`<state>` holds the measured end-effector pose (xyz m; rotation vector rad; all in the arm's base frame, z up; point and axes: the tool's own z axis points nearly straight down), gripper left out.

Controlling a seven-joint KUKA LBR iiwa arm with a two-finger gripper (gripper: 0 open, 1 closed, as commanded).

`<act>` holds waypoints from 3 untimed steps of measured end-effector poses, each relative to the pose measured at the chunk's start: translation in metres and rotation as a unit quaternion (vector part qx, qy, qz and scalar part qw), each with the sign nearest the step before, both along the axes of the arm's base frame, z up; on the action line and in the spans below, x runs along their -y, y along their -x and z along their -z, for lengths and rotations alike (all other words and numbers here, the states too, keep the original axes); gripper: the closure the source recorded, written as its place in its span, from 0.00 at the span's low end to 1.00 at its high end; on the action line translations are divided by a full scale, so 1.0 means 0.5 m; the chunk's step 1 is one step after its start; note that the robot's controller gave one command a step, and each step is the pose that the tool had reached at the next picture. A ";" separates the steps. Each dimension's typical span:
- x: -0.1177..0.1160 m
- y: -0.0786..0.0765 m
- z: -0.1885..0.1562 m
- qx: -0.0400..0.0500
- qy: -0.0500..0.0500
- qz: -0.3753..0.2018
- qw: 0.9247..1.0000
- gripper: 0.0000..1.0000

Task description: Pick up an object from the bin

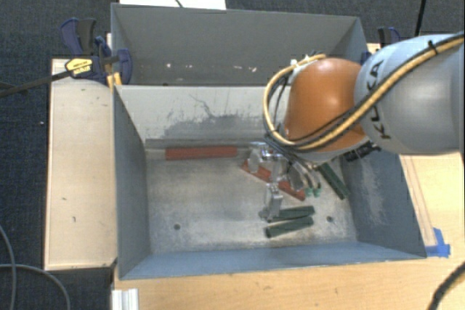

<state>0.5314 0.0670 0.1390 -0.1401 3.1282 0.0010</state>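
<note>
My gripper point(271, 208) is down near the bin's floor, right of centre and toward the front. Its tip stands at the left end of a dark green block point(294, 214). A second dark green block point(288, 227) lies just in front of that one. A red block point(292, 190) lies right behind the tip, partly under the gripper's body, and its other end point(252, 168) shows to the left of the gripper.
A long red-brown bar point(200, 152) lies along the back of the floor on the left. A dark green stick point(334, 181) leans by the right wall. The arm's orange cover hides the floor behind the gripper.
</note>
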 end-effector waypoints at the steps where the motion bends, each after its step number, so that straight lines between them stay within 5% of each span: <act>1: 0.066 0.006 0.095 -0.005 0.001 0.016 1.000 0.00; 2: 0.117 0.022 0.049 -0.006 0.000 -0.004 1.000 0.00; 3: 0.136 0.106 0.134 -0.006 0.000 0.056 0.998 1.00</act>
